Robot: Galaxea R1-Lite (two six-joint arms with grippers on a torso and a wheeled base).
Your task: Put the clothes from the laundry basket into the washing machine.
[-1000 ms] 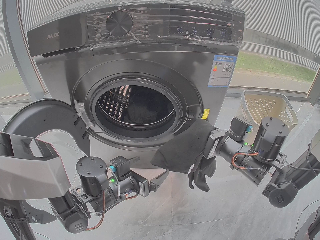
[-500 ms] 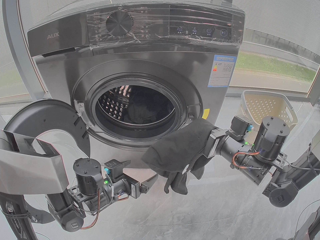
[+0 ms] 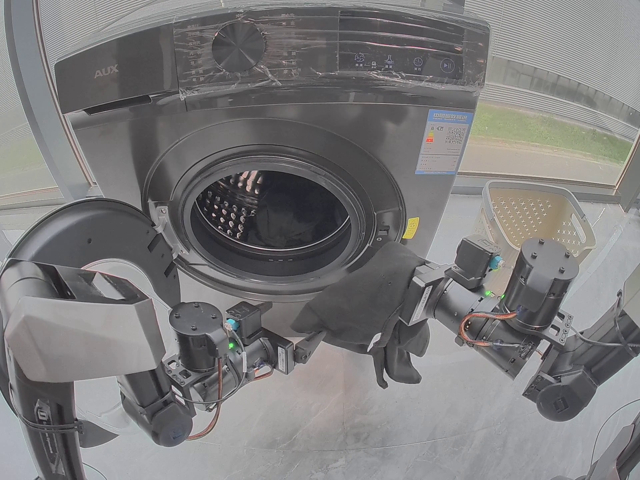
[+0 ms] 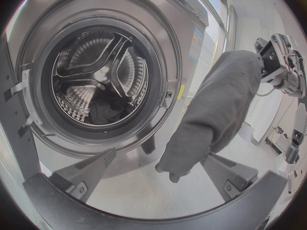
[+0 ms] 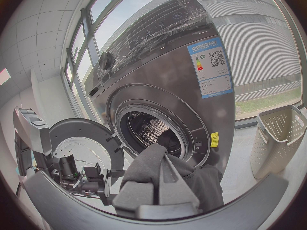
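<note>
Nearest, the left gripper [image 3: 312, 345] is hovering low with its jaws spread wide, just beside the hanging edge of a dark garment [image 3: 360, 295]. The right gripper [image 5: 160, 168] is clamping that garment (its folds are draping over the fingers) in front of the washing machine [image 3: 280, 111]. The door [image 3: 87, 235] is standing open, with dark clothes [image 3: 293, 216] lying in the drum. The laundry basket [image 3: 533, 216] is standing farther back, to the right.

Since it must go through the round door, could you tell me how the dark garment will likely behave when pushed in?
Probably floppy: the dark garment drapes over the right gripper, a loose end dangling. Likely light: one pinch holds it. It may trail on the door rim rather than slide in.
</note>
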